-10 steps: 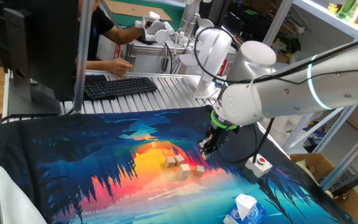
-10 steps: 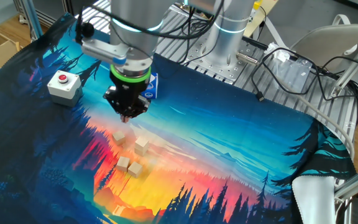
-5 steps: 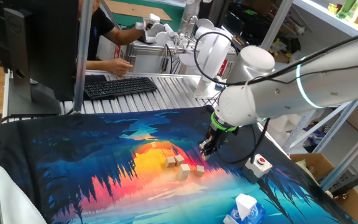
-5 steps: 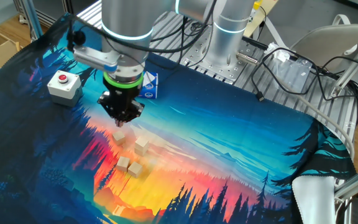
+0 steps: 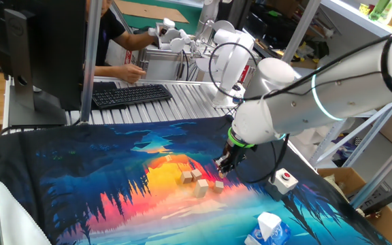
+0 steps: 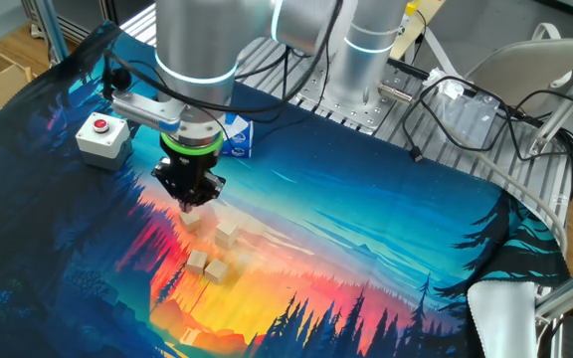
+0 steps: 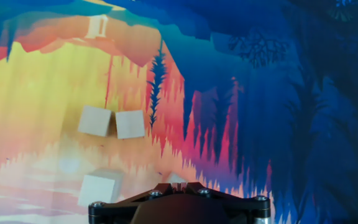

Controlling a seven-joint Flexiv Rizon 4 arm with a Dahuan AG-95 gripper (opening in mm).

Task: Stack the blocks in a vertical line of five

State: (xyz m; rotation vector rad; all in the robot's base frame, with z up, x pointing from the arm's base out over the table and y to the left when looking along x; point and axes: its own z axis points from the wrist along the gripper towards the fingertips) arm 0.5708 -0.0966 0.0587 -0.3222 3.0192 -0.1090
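Several small light-tan wooden blocks lie apart on the colourful cloth, two of them stacked. In one fixed view two sit together at the back, the stack in front (image 5: 201, 190) and one to the right (image 5: 219, 184). My gripper (image 5: 220, 168) hangs just over that right block, fingers together and holding nothing. In the other fixed view the gripper (image 6: 189, 205) is right above the nearest block (image 6: 193, 222). In the hand view the fingertips (image 7: 166, 186) meet at the bottom edge, half hiding a block (image 7: 178, 178); the other blocks (image 7: 112, 122) lie ahead.
A white box with a red button (image 6: 100, 136) stands beside the gripper, also seen in one fixed view (image 5: 284, 180). A tissue pack (image 6: 237, 139) lies behind the arm. A keyboard (image 5: 131, 94) and a seated person are beyond the cloth.
My gripper has moved sideways and down toward the blocks, ending right over the block nearest the button box. The blocks have not moved.
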